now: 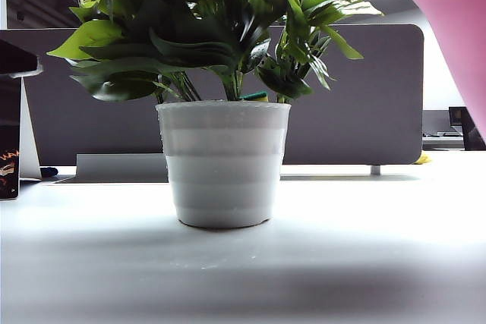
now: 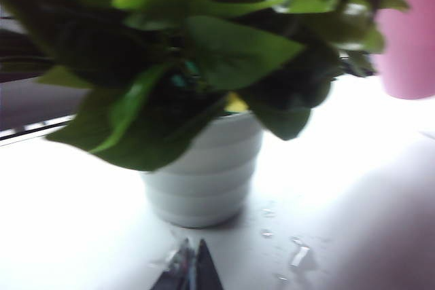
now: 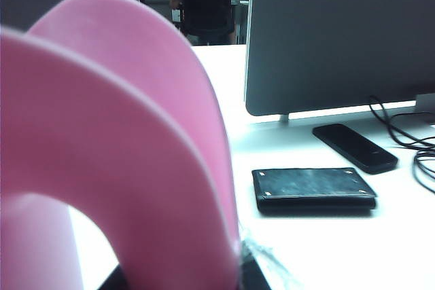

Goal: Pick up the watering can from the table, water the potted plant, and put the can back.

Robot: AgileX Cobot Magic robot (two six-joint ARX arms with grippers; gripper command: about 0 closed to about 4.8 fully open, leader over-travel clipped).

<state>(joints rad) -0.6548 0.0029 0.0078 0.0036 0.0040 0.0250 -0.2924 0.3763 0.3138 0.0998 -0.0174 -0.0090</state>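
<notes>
The potted plant (image 1: 224, 161), with broad green leaves in a white ribbed pot, stands mid-table (image 1: 380, 248). Only a pink slab of the watering can (image 1: 456, 28) shows in the exterior view, raised at the upper right, beside and above the leaves. In the right wrist view the can's curved pink handle (image 3: 136, 140) fills the near field. My right gripper (image 3: 180, 283) is shut on it, with a dark finger (image 3: 253, 278) showing at each side. My left gripper (image 2: 192, 263) hovers low over the table just in front of the pot (image 2: 204, 181), fingers together and holding nothing. The can (image 2: 408, 39) appears beyond the leaves.
A grey partition (image 1: 364, 104) runs behind the plant. In the right wrist view a black wallet (image 3: 312, 188), a black phone (image 3: 355, 147) and cables (image 3: 414, 147) lie on the table below a dark panel (image 3: 340, 32). Small drops of water lie near the pot.
</notes>
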